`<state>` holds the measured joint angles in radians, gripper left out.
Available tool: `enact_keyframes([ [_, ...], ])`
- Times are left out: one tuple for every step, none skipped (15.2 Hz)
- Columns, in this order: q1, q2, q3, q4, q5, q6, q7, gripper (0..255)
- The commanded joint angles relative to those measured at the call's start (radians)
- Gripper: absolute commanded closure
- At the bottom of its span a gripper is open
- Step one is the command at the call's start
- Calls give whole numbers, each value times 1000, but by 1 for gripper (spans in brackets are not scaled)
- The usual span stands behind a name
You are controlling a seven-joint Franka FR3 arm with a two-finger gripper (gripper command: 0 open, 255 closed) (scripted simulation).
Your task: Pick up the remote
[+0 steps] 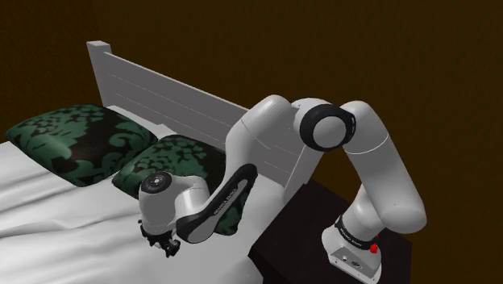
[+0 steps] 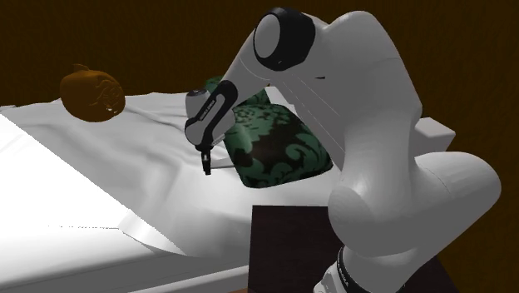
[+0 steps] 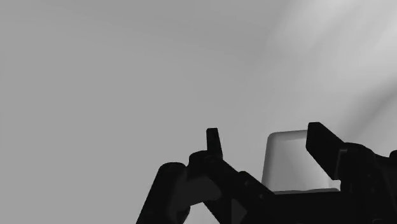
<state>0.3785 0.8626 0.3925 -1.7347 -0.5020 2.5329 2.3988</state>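
Grasp step: the fingers (image 3: 326,149) stand open, low over the bed (image 1: 48,210), with the pale remote (image 3: 296,162) between them — close against one, apart from the other, so not yet held. Next, I judge: centre a little, close, then lift. A green pillow (image 2: 274,141) lies just beside the fingers and a brown round thing (image 2: 91,93) sits well off — neither seems in the way.

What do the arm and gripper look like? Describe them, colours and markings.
The arm has smooth, rounded white links with black rings at the joints. A dark band with small white lettering circles its base, beside a red button. The gripper is all black, with two slim, straight fingers.
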Motion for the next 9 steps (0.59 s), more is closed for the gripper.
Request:
enact_keyframes([
  [4,13,0,-15,0,-6,2,255],
  [4,13,0,-12,1,-8,0,255],
  [-6,-3,4,-28,3,-8,-4,255],
  [-11,-2,4,-25,4,-10,-10,255],
  [-6,0,2,-30,2,-4,-3,255],
  [-7,4,3,-20,3,-9,-9,255],
  [-8,11,6,2,8,-25,-18,255],
  [5,18,-1,-3,4,-12,-4,255],
  [1,7,4,-9,7,-18,-6,255],
])
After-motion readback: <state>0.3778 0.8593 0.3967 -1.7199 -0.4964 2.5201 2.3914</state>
